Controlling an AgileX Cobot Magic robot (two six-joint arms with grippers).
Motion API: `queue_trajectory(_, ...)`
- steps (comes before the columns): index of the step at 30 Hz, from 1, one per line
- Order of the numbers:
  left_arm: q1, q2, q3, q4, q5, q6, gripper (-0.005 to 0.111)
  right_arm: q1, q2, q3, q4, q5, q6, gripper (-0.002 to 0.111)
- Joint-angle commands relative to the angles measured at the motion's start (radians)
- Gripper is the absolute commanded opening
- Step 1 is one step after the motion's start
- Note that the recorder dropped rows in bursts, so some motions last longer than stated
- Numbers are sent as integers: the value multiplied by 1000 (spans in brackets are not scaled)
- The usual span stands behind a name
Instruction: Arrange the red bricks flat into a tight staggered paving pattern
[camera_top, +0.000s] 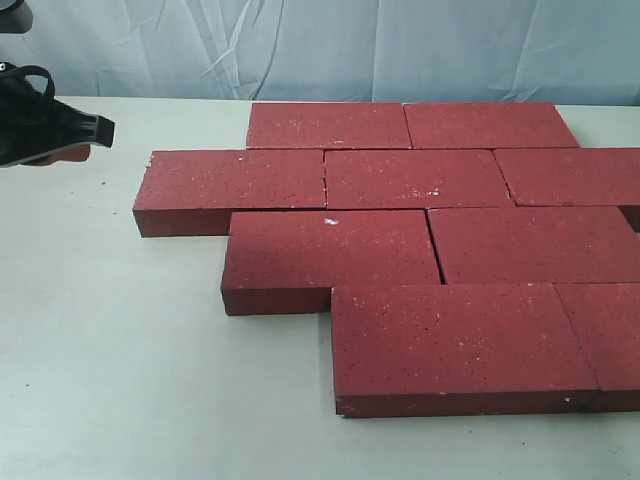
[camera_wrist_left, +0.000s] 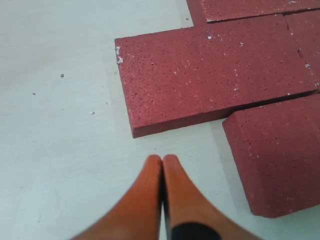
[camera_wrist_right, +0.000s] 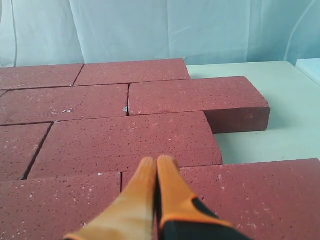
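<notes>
Nearest our left wrist camera, we are seeing the left gripper (camera_wrist_left: 161, 161) clenching on nothing, its orange fingers (camera_wrist_left: 145, 200) pressing flat against each other. It is hanging over bare table (camera_wrist_left: 60, 150), just beside the red bricks (camera_wrist_left: 210, 70) but apart from them. One brick's long edge is lying just ahead of the tips, and a second brick is jutting in at one side.

Nearest our right wrist camera, we are finding the right gripper (camera_wrist_right: 156, 161) likewise squeezing shut and empty. It is sitting over the paving itself, near a seam between two bricks. Its tips are not touching the surface.

Moving outward to the exterior view, we are watching the left gripper (camera_top: 90, 135) hovering at the far left, above the table and near the left end of the second row. Nine bricks are lying flat in four staggered rows: two at the back, then three, then two, then two in front, with the right-hand ones running off the frame. Thin dark seams are showing between some neighbours. A pale wrinkled cloth (camera_top: 300, 45) is hanging behind the table.
</notes>
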Motion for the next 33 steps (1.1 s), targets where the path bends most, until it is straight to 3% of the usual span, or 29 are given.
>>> queue_trajectory(1, -2, -8, 2, 2, -9, -5, 0, -4, -7, 4, -2, -15, 0, -1)
queue_trajectory(26, -2, -8, 2, 5, -7, -5, 0, -4, -7, 4, 6, -10, 0, -1)
queue_trajectory(33, 0, -120, 18, 13, -7, -5, 0, -4, -7, 4, 6, -10, 0, -1)
